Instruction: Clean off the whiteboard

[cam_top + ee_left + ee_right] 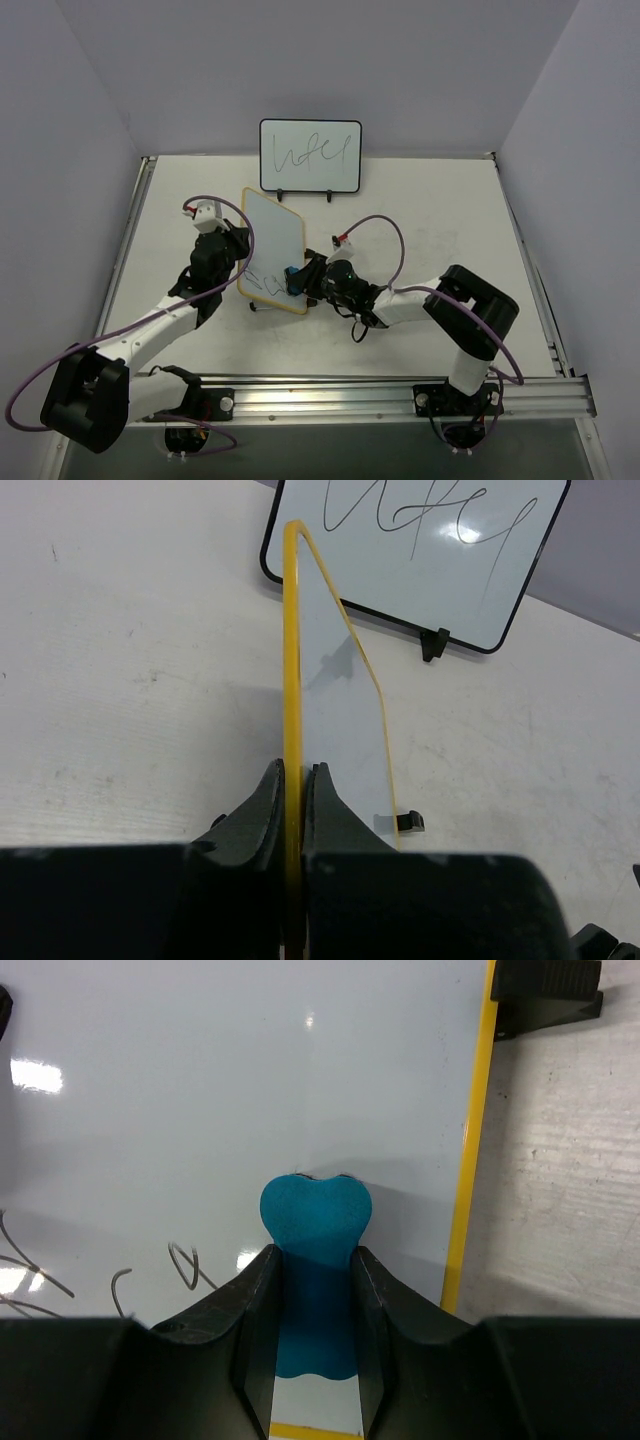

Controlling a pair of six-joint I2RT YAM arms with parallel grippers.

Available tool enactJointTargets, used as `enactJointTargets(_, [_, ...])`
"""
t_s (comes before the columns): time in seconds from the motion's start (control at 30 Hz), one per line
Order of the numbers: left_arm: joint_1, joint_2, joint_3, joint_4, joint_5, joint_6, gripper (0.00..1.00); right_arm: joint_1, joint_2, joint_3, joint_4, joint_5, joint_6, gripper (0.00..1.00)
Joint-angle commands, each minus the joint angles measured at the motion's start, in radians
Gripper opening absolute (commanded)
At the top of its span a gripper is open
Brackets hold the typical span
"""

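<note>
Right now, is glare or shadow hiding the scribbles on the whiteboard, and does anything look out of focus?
Right wrist: glare patches on the whiteboard, one beside the scribbles, which read clearly; the blue eraser casts a soft shadow to its right. Left wrist: a glare spot on the black-framed whiteboard. Top external: even light, no obvious glare or blur.

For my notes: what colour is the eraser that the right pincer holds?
Teal blue; the eraser shows best in the right wrist view.

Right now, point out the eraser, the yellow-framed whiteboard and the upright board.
blue eraser (315, 1215): right wrist view, rounded tip.
yellow-framed whiteboard (273, 232): top view, clean upper surface.
black-framed board (310, 130): top view, face above the scribble.
</note>
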Motion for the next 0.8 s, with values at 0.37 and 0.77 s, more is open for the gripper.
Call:
enactJointTargets(0.37, [-0.050,-0.028,-0.093,-0.167,0.193,0.007,0.02,0.056,0.106,0.029,-0.205,-0.097,-0.045,0.00])
enactJointTargets(0.77, [-0.050,0.001,-0.098,-0.134,0.176,0.008,0.02,0.224,0.073,0.262,-0.376,-0.062,-0.090,0.00])
